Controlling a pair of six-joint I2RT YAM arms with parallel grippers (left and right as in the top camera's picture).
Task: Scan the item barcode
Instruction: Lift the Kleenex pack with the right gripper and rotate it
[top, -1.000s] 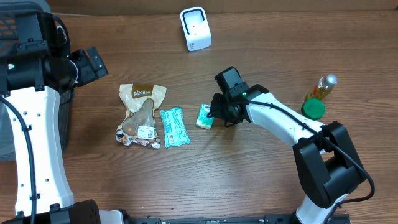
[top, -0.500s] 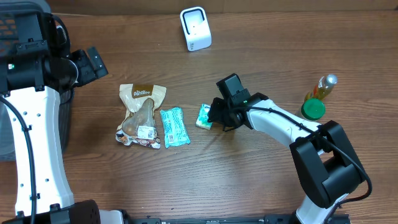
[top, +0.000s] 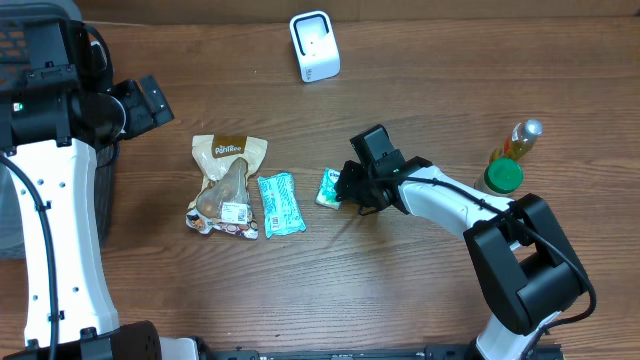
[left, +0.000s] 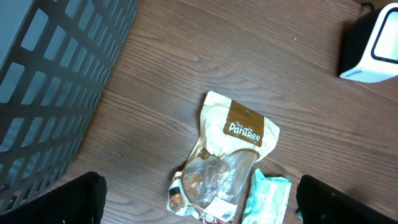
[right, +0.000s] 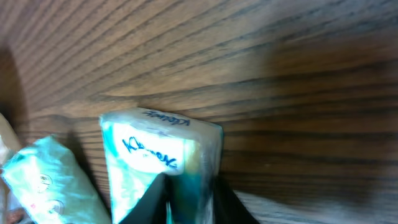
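The pick-up step is in hand. The tissue pack (top: 328, 187) lies near the middle of the tabletop (top: 420, 300), and the right gripper (top: 347, 188) reaches in from its 3 o'clock side, jaws narrow and pinched on the pack's near end. The left gripper (top: 147, 103) hangs wide and empty at the far 9 o'clock edge. Next, I judge, the pack must be lifted and carried toward the scanner (top: 314, 47) at 12 o'clock, barcode turned to face it; the thin hold could slip.
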